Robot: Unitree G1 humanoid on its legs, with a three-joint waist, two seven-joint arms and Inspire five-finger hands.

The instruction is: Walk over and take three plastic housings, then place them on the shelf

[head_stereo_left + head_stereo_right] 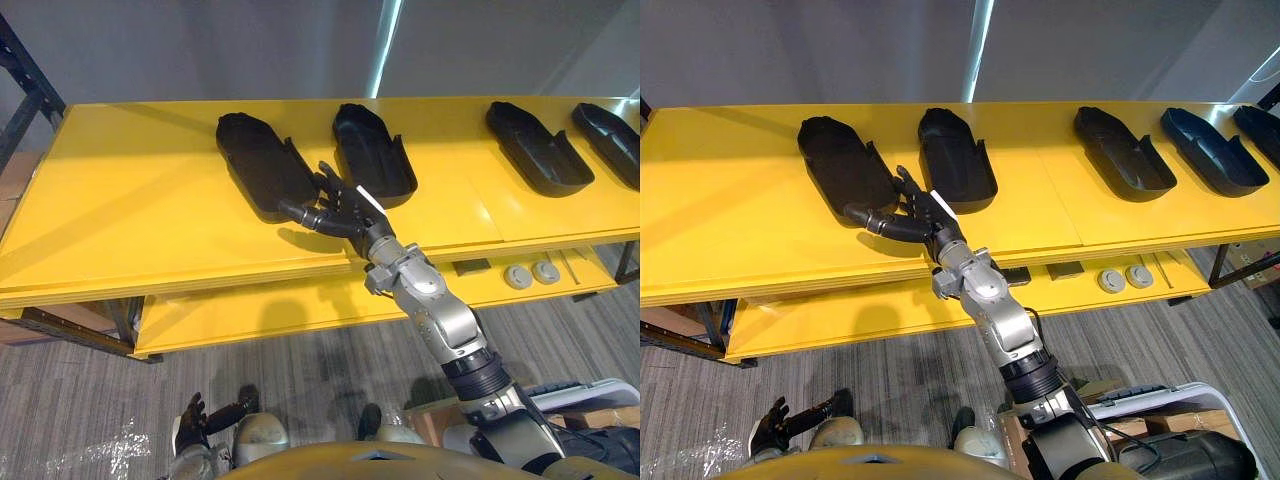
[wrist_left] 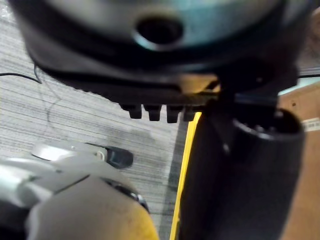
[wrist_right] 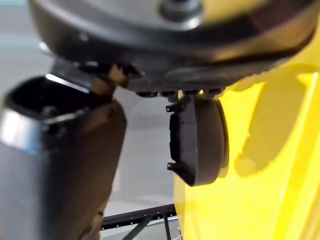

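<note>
Several black plastic housings lie in a row on the yellow table top (image 1: 130, 200). The leftmost housing (image 1: 262, 165) and the second one (image 1: 373, 153) lie to either side of my right hand (image 1: 340, 208). That hand reaches over the table's front edge, open with its fingers spread. Its thumb (image 1: 297, 212) points left along the near end of the leftmost housing. In the right wrist view that housing (image 3: 197, 142) shows just past the hand. Three more housings (image 1: 537, 147) (image 1: 610, 140) lie further right. My left hand (image 1: 190, 415) hangs low over the floor, relaxed and holding nothing.
A lower yellow shelf (image 1: 260, 315) under the table carries two round grey parts (image 1: 531, 273) and a small dark block (image 1: 470, 267). A dark rack frame (image 1: 25, 90) stands at the far left. A pale bin (image 1: 1160, 400) sits at the lower right on grey carpet.
</note>
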